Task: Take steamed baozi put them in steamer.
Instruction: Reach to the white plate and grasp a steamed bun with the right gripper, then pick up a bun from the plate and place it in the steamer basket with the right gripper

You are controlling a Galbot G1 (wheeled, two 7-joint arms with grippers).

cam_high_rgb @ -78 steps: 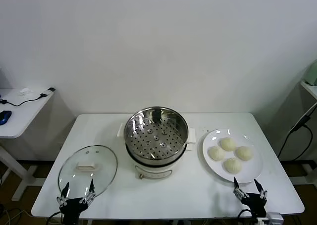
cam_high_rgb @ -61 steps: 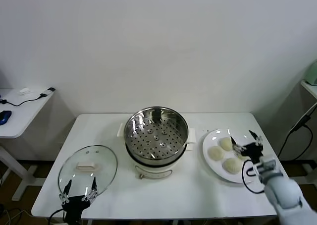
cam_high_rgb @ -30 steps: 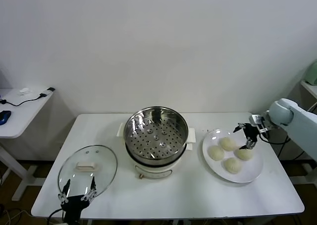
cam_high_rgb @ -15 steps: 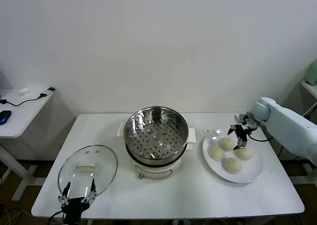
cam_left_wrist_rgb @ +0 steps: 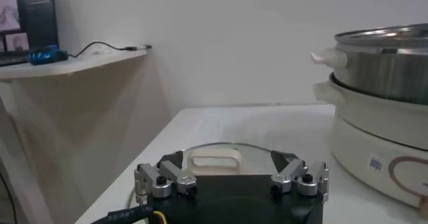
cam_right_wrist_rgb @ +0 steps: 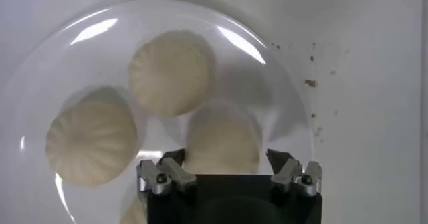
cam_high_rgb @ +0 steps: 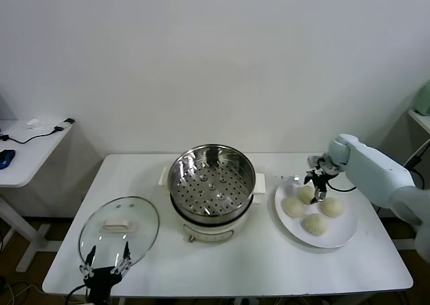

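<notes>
On the white worktop [cam_high_rgb: 262,265] you have the steamer [cam_high_rgb: 212,183] in the middle, its perforated steel basket sitting on the white cooker base. To its right, just beside it, lies the white plate [cam_high_rgb: 342,232] carrying all four steamed baozi [cam_high_rgb: 314,223]. The glass lid [cam_high_rgb: 119,231] lies flat at the near left corner, well apart from the plate.

Your right gripper [cam_high_rgb: 316,188] hangs over the plate's far side, above the baozi at the back of the plate. The right wrist view shows what the head view cannot: the fingers [cam_right_wrist_rgb: 162,176] stand apart on either side of one bun [cam_right_wrist_rgb: 222,142], not visibly pressing it, with two more buns beside it.

Your left gripper [cam_high_rgb: 105,268] is parked at the worktop's near edge, just in front of the lid, fingers [cam_left_wrist_rgb: 164,180] spread wide and holding nothing. Its wrist view shows the lid's white handle [cam_left_wrist_rgb: 211,160] and the steamer's side [cam_left_wrist_rgb: 381,122].

A side table [cam_high_rgb: 27,150] with cables stands off to the left.
</notes>
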